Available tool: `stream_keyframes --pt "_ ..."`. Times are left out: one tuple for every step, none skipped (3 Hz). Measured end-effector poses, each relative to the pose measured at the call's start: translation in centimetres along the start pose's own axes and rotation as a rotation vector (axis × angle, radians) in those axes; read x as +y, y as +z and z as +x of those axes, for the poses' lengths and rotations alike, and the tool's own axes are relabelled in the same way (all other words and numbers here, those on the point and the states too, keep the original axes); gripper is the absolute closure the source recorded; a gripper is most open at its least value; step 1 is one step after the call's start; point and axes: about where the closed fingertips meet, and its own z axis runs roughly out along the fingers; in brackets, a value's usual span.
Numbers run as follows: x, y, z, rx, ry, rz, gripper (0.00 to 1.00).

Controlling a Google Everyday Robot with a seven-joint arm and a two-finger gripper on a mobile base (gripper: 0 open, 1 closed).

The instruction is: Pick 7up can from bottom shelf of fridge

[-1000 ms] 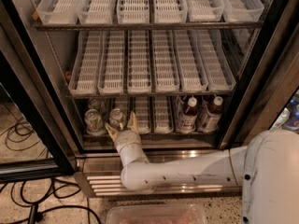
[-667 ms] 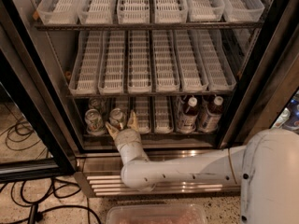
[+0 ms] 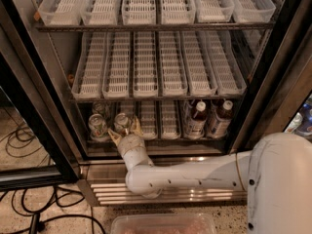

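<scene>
The fridge (image 3: 44,130) stands open with its black door frame. On the dim bottom shelf (image 3: 165,141), two small silver-lidded cans stand at the front left. The can taken as the 7up can (image 3: 122,122) is the right one, and a second can (image 3: 97,126) is beside it on the left. My gripper (image 3: 124,129) is at the shelf's front edge. It is open, with its tan fingers (image 3: 136,127) spread to either side of the 7up can's lower front. The white arm reaches in from the lower right.
Two brown-liquid bottles (image 3: 196,119) (image 3: 219,119) with white caps stand on the bottom shelf's right. More cans (image 3: 101,108) sit behind the front ones. The upper tiers hold white slotted lanes (image 3: 146,67). A steel grille (image 3: 102,191) and black cables (image 3: 29,213) are below.
</scene>
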Motion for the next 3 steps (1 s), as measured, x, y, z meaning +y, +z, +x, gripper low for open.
stream_keyframes --pt "0.54 0.36 0.16 0.005 0.004 -0.024 0.54" --pt "0.88 0.52 0.21 0.006 0.010 -0.043 0.77" --pt "0.90 0.53 0.21 0.006 0.010 -0.044 1.00"
